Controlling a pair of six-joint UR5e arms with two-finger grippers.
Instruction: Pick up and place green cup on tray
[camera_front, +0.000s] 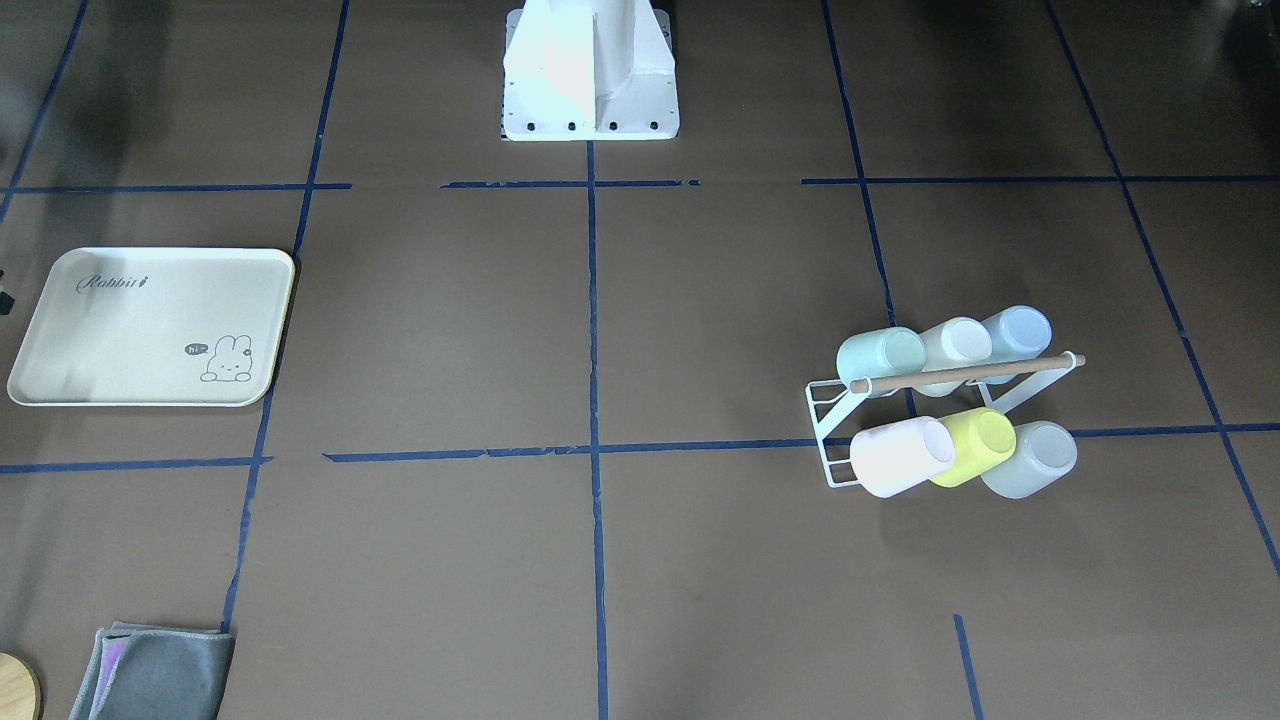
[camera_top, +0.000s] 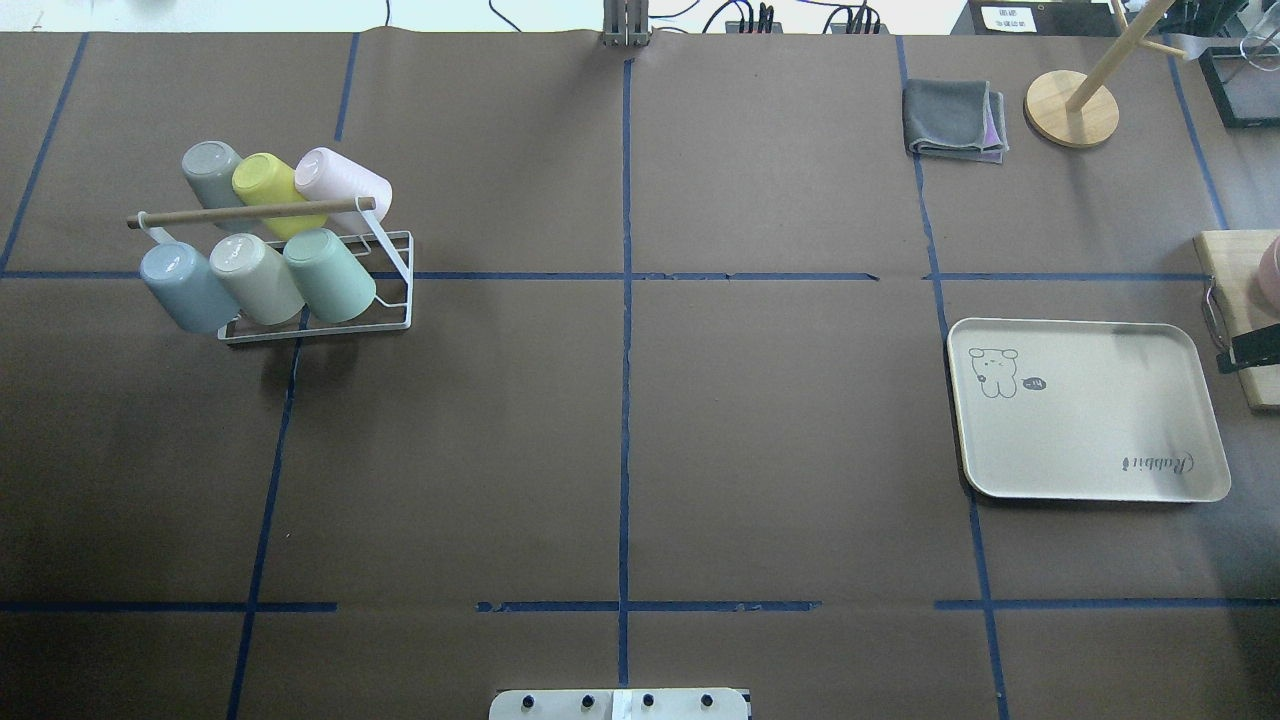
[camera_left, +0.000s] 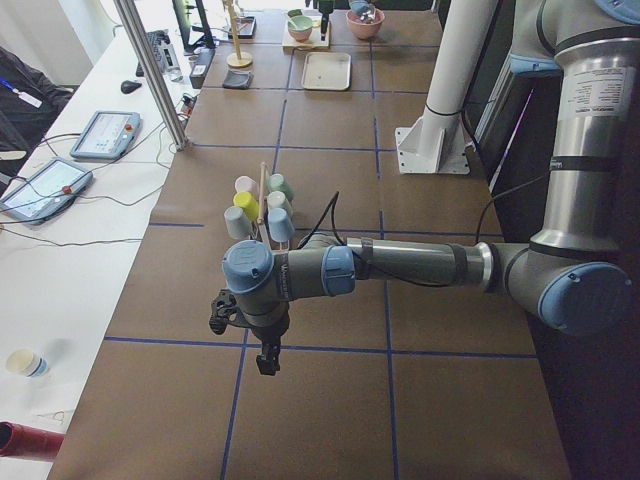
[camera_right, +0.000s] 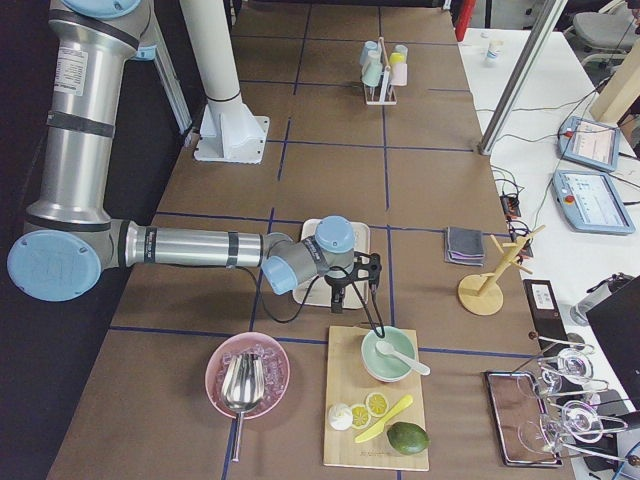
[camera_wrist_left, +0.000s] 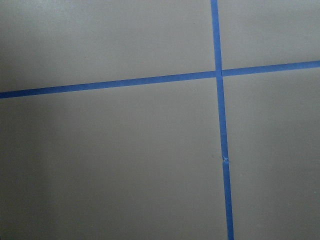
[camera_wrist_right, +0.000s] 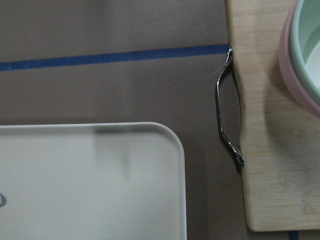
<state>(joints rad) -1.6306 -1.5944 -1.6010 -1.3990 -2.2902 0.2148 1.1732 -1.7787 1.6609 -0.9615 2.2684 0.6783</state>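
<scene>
The green cup (camera_front: 880, 355) (camera_top: 330, 275) (camera_left: 282, 187) (camera_right: 372, 70) lies tilted on a white wire rack (camera_front: 826, 430), at the end of the row nearer the robot. The cream tray (camera_front: 150, 330) (camera_top: 1090, 410) (camera_wrist_right: 90, 180) lies bare at the table's other side. My left gripper (camera_left: 266, 362) hangs over bare table near a tape cross, well short of the rack. Over the tray's outer edge, beside the wooden board, hovers my right gripper (camera_right: 345, 295). Both show clearly only in the side views, and both are wide open.
Yellow-green (camera_front: 975, 445), pink (camera_front: 900, 455), grey, cream and blue cups share the rack under a wooden rod. A wooden board (camera_wrist_right: 270, 125) with a metal handle and a pink bowl sits just past the tray. A grey cloth (camera_top: 952, 120) and a wooden stand (camera_top: 1072, 108) lie farther out.
</scene>
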